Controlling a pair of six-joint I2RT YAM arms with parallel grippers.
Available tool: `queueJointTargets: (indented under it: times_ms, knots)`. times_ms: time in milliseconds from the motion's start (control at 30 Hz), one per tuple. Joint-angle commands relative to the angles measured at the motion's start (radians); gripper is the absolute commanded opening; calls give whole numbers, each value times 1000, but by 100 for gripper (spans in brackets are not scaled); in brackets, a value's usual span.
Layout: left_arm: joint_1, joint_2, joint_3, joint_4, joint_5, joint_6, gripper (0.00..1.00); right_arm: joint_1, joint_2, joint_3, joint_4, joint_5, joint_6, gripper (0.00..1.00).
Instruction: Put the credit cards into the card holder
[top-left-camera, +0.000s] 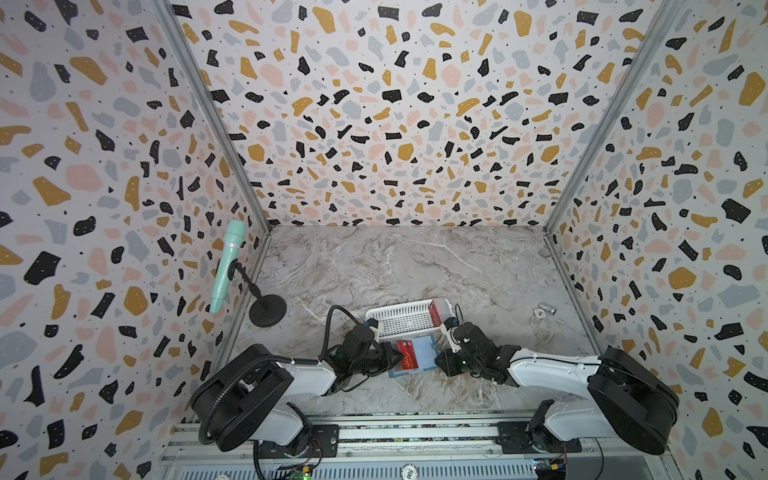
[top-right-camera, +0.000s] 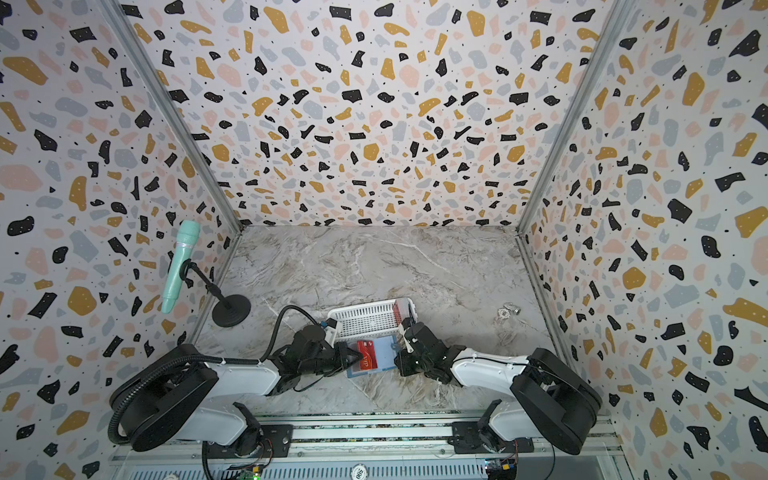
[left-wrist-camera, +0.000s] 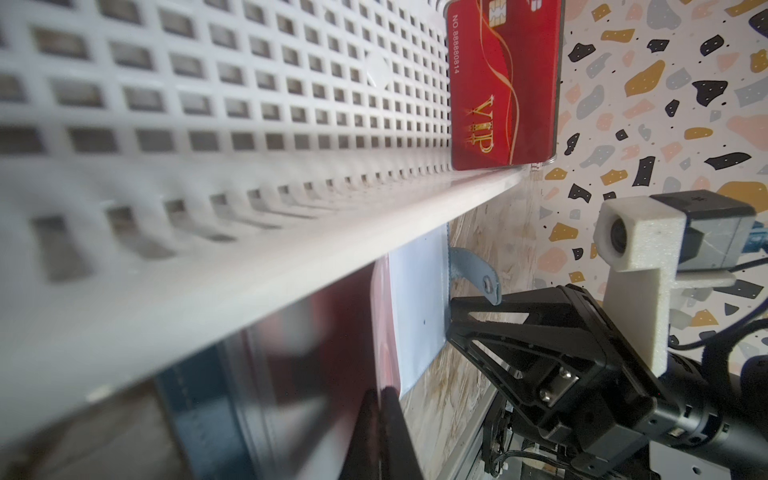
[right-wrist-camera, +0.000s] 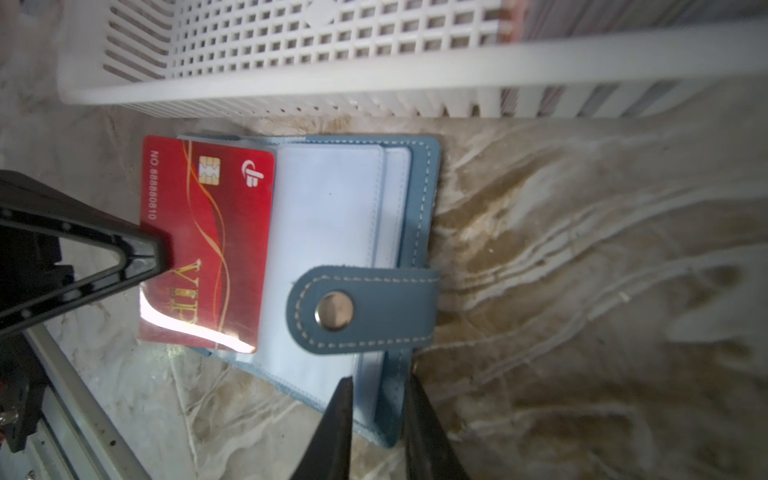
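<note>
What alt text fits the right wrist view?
An open blue-grey card holder lies on the marble table with a red VIP card resting on it, the card's edge pinched by the left claw. The right claw straddles the holder's edge; a white basket sits beside it.

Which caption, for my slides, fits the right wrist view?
Left gripper holds a red VIP card at the open card holder; right gripper straddles its edge.

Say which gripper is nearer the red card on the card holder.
Left: the left gripper's fingers pinch the red card's outer edge; the right gripper sits at the card holder's opposite edge.
</note>
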Motion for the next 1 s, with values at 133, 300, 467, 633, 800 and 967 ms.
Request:
queueJointTargets:
  times_ms: [133, 300, 467, 633, 800, 967]
  knots:
    - [5, 42, 3, 59, 29, -20, 0, 21, 27, 12, -35, 17, -2, 23]
    - [5, 62, -8, 78, 38, -29, 0, 26, 30, 13, -34, 22, 0, 22]
    - [5, 66, 11, 22, 19, -8, 3, 30, 30, 12, -36, 25, 2, 22]
    - [6, 65, 33, -54, -6, 20, 7, 36, 28, 13, -37, 26, 4, 21]
    - [5, 74, 58, -91, -10, 38, 13, 46, 32, 18, -36, 30, 5, 20]
    - [4, 61, 85, -167, -33, 63, 16, 49, 32, 20, -32, 33, 14, 20]
